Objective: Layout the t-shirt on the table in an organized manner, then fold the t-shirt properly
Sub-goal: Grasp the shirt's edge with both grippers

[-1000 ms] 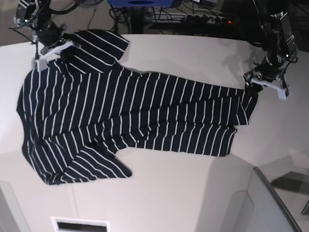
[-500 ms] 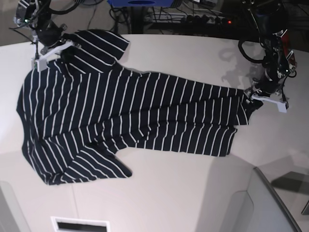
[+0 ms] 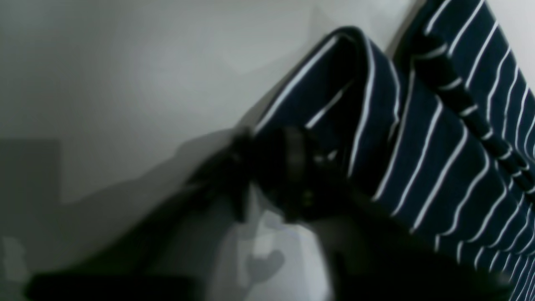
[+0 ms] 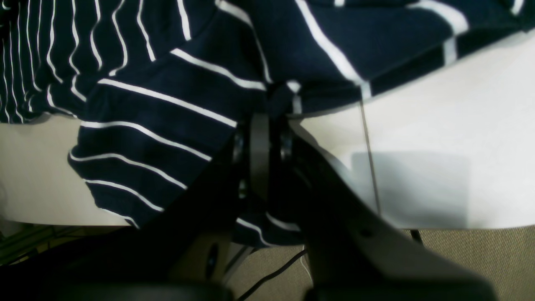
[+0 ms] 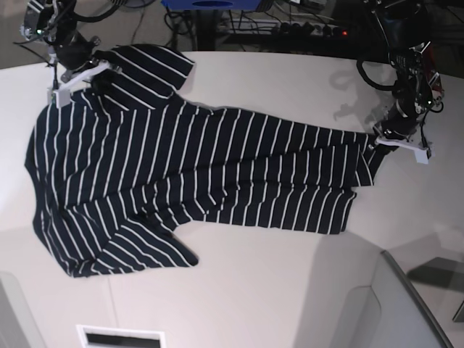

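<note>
The dark navy t-shirt (image 5: 196, 167) with thin white stripes lies spread across the white table (image 5: 275, 80), collar end at the left, hem at the right. My right gripper (image 5: 83, 78) sits at the far-left sleeve. In the right wrist view this gripper (image 4: 267, 113) is shut on a pinch of the t-shirt (image 4: 167, 83) near the edge of the table (image 4: 439, 125). My left gripper (image 5: 383, 141) is at the hem's far corner. In the blurred left wrist view this gripper (image 3: 276, 167) is closing on a raised fold of the t-shirt (image 3: 439, 159).
Cables and a blue object (image 5: 210, 3) sit behind the table's far edge. A rectangular slot (image 5: 119, 337) lies near the front edge, and a curved edge (image 5: 406, 290) drops off at the front right. Carpet (image 4: 459, 259) shows below the table's edge.
My left gripper dropped to the hem corner and is closing on it, bunching the cloth slightly. The right gripper and the rest of the shirt have not moved.
</note>
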